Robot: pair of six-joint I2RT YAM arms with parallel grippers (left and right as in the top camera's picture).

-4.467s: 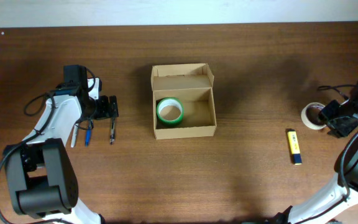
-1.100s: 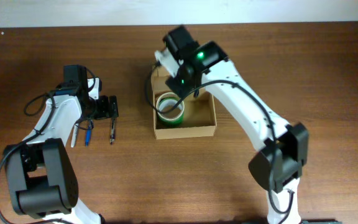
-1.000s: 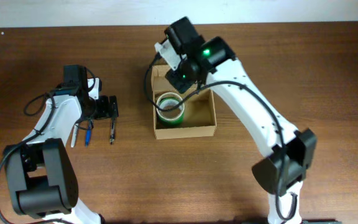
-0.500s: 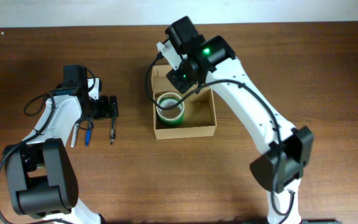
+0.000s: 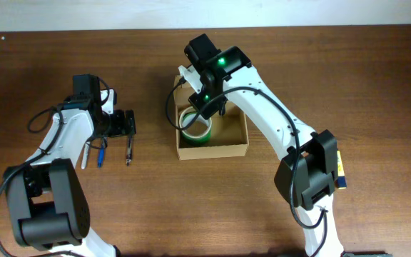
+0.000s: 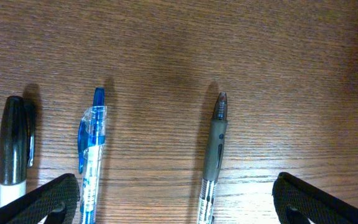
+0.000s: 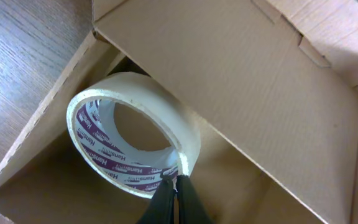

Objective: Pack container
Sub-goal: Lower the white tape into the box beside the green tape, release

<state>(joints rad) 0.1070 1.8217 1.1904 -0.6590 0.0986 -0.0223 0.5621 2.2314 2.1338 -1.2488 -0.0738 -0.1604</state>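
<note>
**Desk:** Where is the container sitting for you?

**Me:** I'm seeing the container (image 5: 212,150) in the middle of the table (image 5: 334,71), open at the top. My right arm is reaching across its back edge, so that part is hidden from overhead.

**Desk:** What is lying in it?

**Me:** A green tape roll (image 5: 198,137) is lying flat in the left half, and the right half is showing bare cardboard floor. Through the right wrist camera I'm looking at a pale tape roll (image 7: 166,118) with purple print round its core. It is resting tilted inside the box, close against a cardboard wall (image 7: 260,106) near a corner. I cannot tell whether it is touching the floor or the green roll, which that camera is not showing.

**Desk:** And the right gripper?

**Me:** The right gripper (image 7: 174,186) is empty beside the pale roll's wall, with its fingers together near the lower edge. From overhead it (image 5: 209,107) is hovering over the box's left half.

**Desk:** What is the left arm doing?

**Me:** The left gripper (image 5: 123,123) is standing well apart from the box, to its left, and is holding nothing. In its own camera the fingers (image 6: 176,196) are spread wide. Between and beside them a black marker (image 6: 11,149), a blue pen (image 6: 91,149) and a grey pen (image 6: 216,149) are lying side by side on the wood, none touching another.
</note>
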